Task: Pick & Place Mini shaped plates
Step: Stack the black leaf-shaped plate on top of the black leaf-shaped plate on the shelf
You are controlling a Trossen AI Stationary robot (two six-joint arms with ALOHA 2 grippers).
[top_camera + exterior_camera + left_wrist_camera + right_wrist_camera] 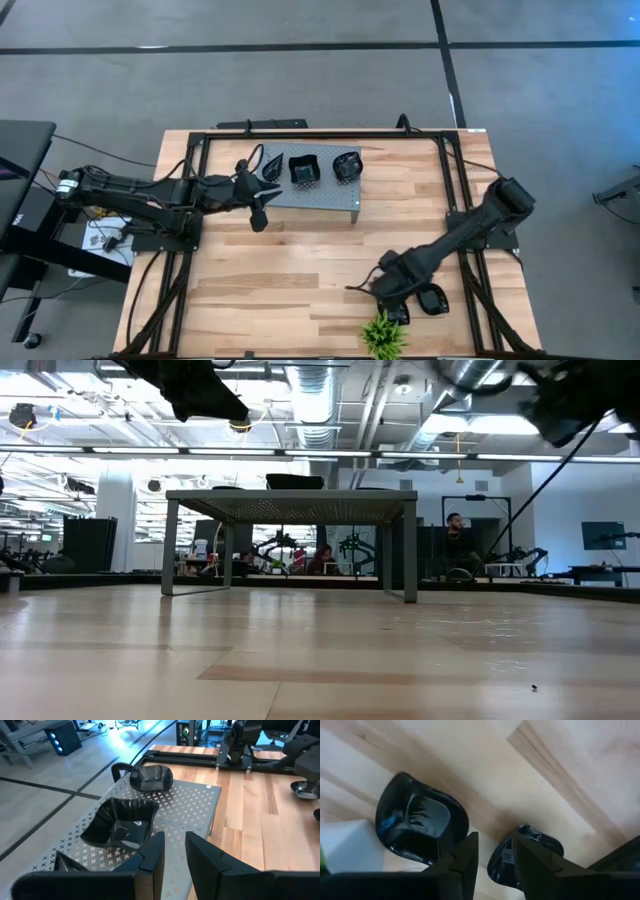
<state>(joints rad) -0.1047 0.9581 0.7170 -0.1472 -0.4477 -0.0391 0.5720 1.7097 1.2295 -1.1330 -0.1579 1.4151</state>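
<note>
A wooden worktop (300,270) is being seen from straight above, with 2 dark robot arms reaching over it.

Nearest the front edge, a small green plant (383,336) is sitting on the wood. Just behind it, the right claw (392,297) is hovering low over the worktop. In the right wrist view its 2 fingers (465,857) are standing a narrow gap apart and are gripping nothing. 2 glossy black mini plates are lying on the wood beneath them: a rounded plate (420,822) off to one side of the fingers, and a smaller plate (525,852) partly hidden behind them. From above, one of these plates (433,299) is showing just beside the claw; the other is not clearly visible there.

Farther back, a grey perforated metal stand (330,193) is standing on the worktop. 3 black mini plates are resting on its top: a leaf-shaped plate (267,165) at the left end, a squarish plate (304,169) in the middle, and a roundish plate (347,164) to the right.

The left claw (262,196) is hanging at the stand's left end, near the leaf-shaped plate. Its fingers (152,855) are narrowly parted and are holding nothing.
</note>
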